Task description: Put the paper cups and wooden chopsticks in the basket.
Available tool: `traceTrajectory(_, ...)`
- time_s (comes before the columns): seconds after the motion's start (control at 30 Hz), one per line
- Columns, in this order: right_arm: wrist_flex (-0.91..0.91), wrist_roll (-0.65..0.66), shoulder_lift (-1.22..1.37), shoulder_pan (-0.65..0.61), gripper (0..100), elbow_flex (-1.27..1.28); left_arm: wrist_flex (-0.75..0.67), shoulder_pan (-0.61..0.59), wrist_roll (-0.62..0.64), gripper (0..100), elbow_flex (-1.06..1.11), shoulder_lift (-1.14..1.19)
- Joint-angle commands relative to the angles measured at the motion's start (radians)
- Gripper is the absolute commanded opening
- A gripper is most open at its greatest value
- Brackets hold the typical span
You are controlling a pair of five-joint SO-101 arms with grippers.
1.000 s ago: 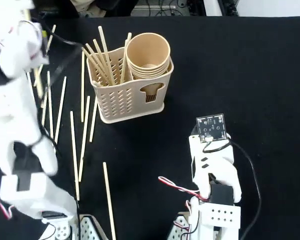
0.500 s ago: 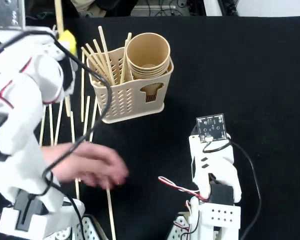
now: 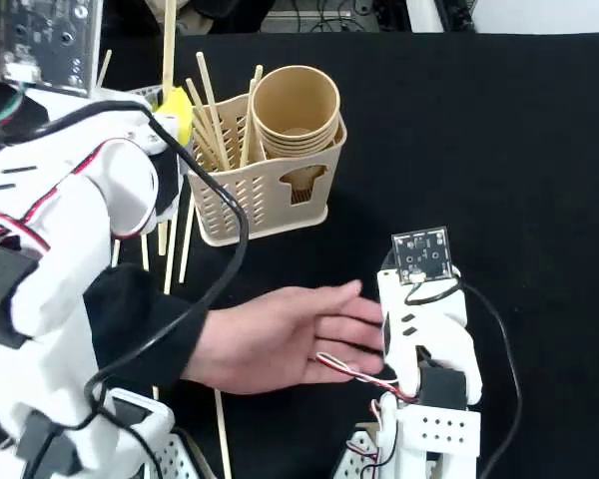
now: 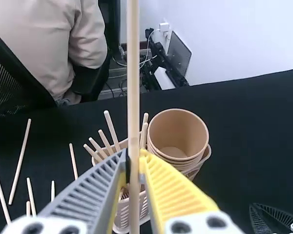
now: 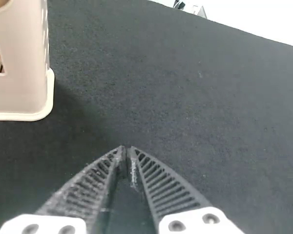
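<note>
1. High view showed your left gripper (image 3: 176,112) at the far left, raised just beside the basket's left rim. In the left wrist view, the left gripper (image 4: 132,163) had its grey and yellow fingers pinching one long pale wooden chopstick (image 4: 133,73), which stood upright.
2. Loose wooden chopsticks (image 3: 187,236) lay flat on the black table (image 3: 499,140) to the left of the basket, partly hidden under your left arm.
3. Next came the beige slotted plastic basket (image 3: 265,195), standing upright. Several wooden sticks leaned in its left half.
4. You had the stacked tan paper cups (image 3: 296,100) nested in the basket's right half, mouths up.
5. A person's hand (image 3: 280,337) lay flat and open over the table in front of the basket. Its fingertips were at your right arm, and one loose stick ran under the wrist. You could not tell whether they touched.
6. Your right gripper (image 5: 124,152) hung low over bare table right of the basket, its fingers pressed together on nothing.
</note>
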Motion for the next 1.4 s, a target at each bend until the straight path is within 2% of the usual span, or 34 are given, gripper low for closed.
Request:
traceTrajectory(0.0,-0.018,0.009,-0.012,-0.012,1.3,-0.007,-0.203,0.004,-0.011,3,0.351,-0.181)
traceTrajectory(0.13,-0.02,0.009,-0.012,-0.012,1.3,-0.007,-0.516,0.01,-0.069,3,0.771,-0.436)
traceTrajectory(0.3,-0.02,0.009,-0.012,-0.012,1.3,-0.007,-1.016,0.005,-0.069,3,1.237,-0.664)
traceTrajectory(0.47,-0.02,0.009,-0.013,-0.012,1.3,-0.007,-1.582,0.002,-0.074,3,1.606,-0.678)
traceTrajectory(0.53,-0.02,0.009,-0.013,-0.012,1.3,-0.007,-1.728,0.002,-0.074,3,1.678,-0.641)
traceTrajectory(0.63,-0.02,0.009,-0.013,-0.012,1.3,-0.007,-1.797,0.002,-0.068,3,1.684,-0.552)
traceTrajectory(1.03,-0.02,0.009,-0.013,-0.012,1.3,-0.005,-1.801,-0.067,-0.068,3,1.437,-0.183)
traceTrajectory(1.37,-0.02,0.009,-0.013,-0.012,1.3,-0.005,-1.806,-0.074,-0.068,3,1.46,-0.071)
